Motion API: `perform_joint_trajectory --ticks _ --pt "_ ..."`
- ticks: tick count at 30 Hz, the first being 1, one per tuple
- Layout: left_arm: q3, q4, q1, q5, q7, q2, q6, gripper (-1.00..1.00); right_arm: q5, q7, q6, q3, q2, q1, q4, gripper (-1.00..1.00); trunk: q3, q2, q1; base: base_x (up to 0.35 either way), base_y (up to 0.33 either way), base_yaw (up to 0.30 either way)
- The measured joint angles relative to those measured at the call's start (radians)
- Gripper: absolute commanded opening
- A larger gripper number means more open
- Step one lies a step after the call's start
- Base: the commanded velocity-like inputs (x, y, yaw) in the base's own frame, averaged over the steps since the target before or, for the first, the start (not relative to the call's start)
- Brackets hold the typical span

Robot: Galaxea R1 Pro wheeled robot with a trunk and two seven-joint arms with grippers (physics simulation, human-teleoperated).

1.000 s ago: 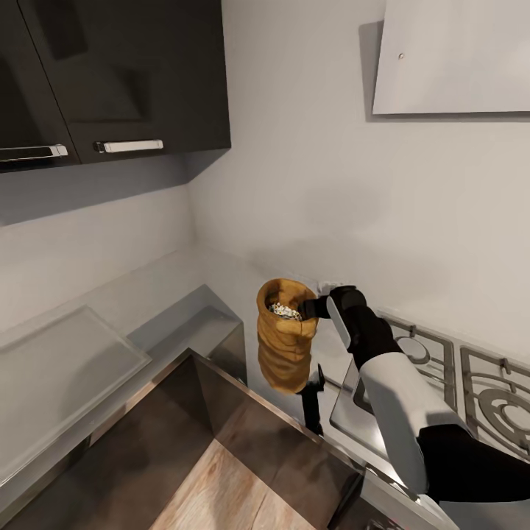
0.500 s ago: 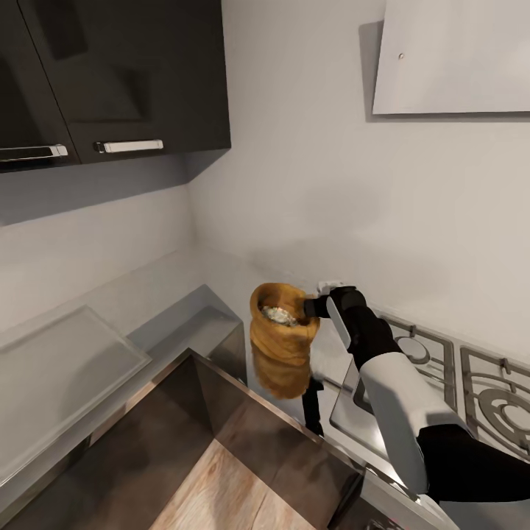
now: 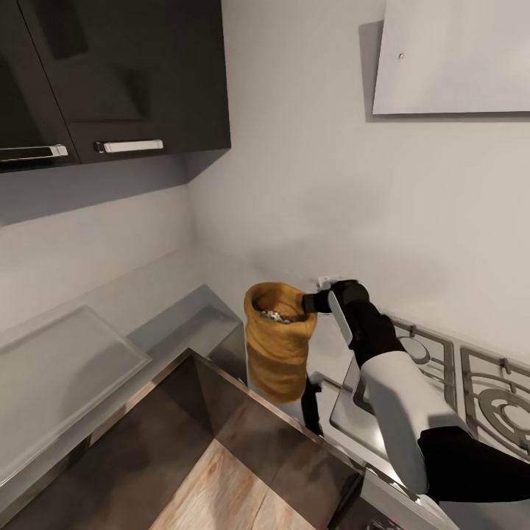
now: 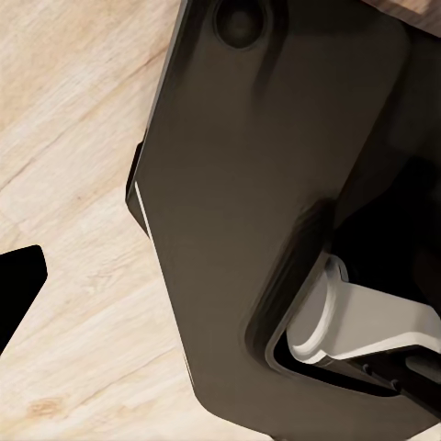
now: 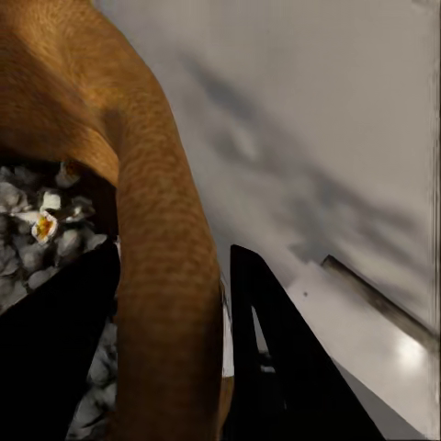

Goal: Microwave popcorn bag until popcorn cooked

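Standing on the countertop: popcorn bag (image 3: 277,350), a tan-brown crumpled paper sack with ring-like folds, upright, round mouth upward. Inside the mouth, a small heap of pale greyish popcorn (image 3: 276,316), with a yellowish bit among it in the right wrist view (image 5: 41,225).

Far left in the head view: dark glossy wall cabinets (image 3: 118,73) with pale bar handles, and below them a grey, smooth worktop carrying a flat translucent rectangular panel (image 3: 59,368). Lower down, a wood-grain floor (image 3: 221,486).

Just right of the bag: right gripper (image 3: 315,302), pinching the bag's rim at its right side, one dark finger inside the mouth over the kernels and the other outside against the paper wall, as seen close up in the right wrist view (image 5: 197,349). Behind it, a black wrist and white forearm reaching in from the lower right.

Further right: a steel hob (image 3: 442,368) with grey wire-like grates and round burners.

Left gripper: cannot tell whether spread or closed; left wrist view mostly a dark robot body part over pale wooden floor (image 4: 73,138).
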Motion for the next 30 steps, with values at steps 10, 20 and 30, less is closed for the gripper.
perform_joint_trajectory --ticks 10,20,30 --pt "0.0 0.0 0.0 0.0 0.0 0.0 0.0 1.0 0.001 0.0 0.14 -0.009 0.001 0.0 -0.135 -1.0 0.0 0.0 0.0 0.0 0.0 0.0" --pt "-0.007 0.0 0.0 -0.008 0.0 -0.001 0.0 1.0 0.003 -0.001 0.14 -0.03 0.0 0.0 -0.279 -1.0 0.0 0.0 0.0 -0.053 0.003 0.0" --pt "-0.002 0.003 0.0 -0.01 0.0 -0.003 0.004 1.0 0.008 -0.008 0.14 -0.032 -0.001 0.0 -0.287 -1.0 0.0 0.0 0.001 -0.337 0.132 0.0"
